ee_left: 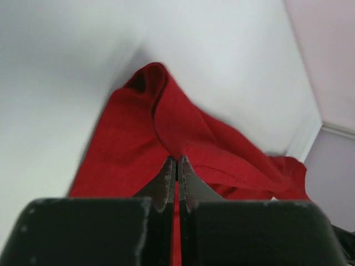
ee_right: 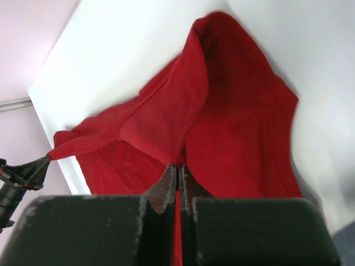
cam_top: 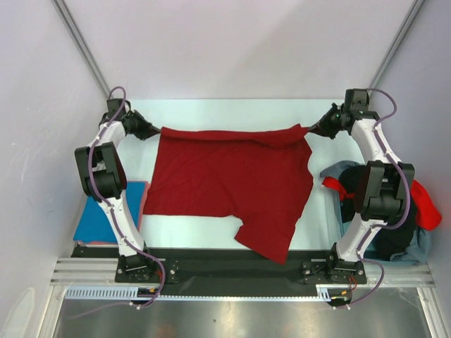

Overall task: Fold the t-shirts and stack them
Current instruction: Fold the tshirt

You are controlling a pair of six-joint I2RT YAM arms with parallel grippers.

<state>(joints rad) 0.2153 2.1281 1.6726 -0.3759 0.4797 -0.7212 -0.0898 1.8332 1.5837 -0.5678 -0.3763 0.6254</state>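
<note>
Dark red t-shirt (cam_top: 232, 184) is spread mid-surface and mostly flat. Its far edge is pulled into a near-straight line between the two pincers. Near-right corner hangs lowest, lapping onto the black strip (cam_top: 211, 262) along the near side of the surface (cam_top: 225, 111). Near-left hem sits further back, so the bottom edge is stepped.

Left pincer (ee_left: 176, 160): closed on the shirt's far-left corner, cloth pinched between the tips, a fold bunched just past them. Right pincer (ee_right: 177, 166): clamped on the far-right corner the same way, with a ridge of fabric running off the tips. The right wrist view also shows the left pincer at the far end of the taut edge.

Around it:
- blue t-shirt (cam_top: 106, 215) lies flat on the left, just beside the dark red one and partly under the left arm (cam_top: 106, 172). Can't tell if the two shirts touch.
- heap on the right, behind the right arm (cam_top: 380, 190): bright red t-shirt (cam_top: 425, 204), black t-shirt (cam_top: 391, 238), grey-blue t-shirt (cam_top: 337, 169). All crumpled together, with the grey-blue edge close to the dark red shirt's right side.
- pale walls (cam_top: 225, 42) enclose the far side and both flanks.

Pose: both arms rise from their bases at the near edge, with elbows high and outboard. The forearms reach to the far corners and the wrists turn inward to face each other across the shirt. Nothing lies on the dark red shirt between the pincers.
</note>
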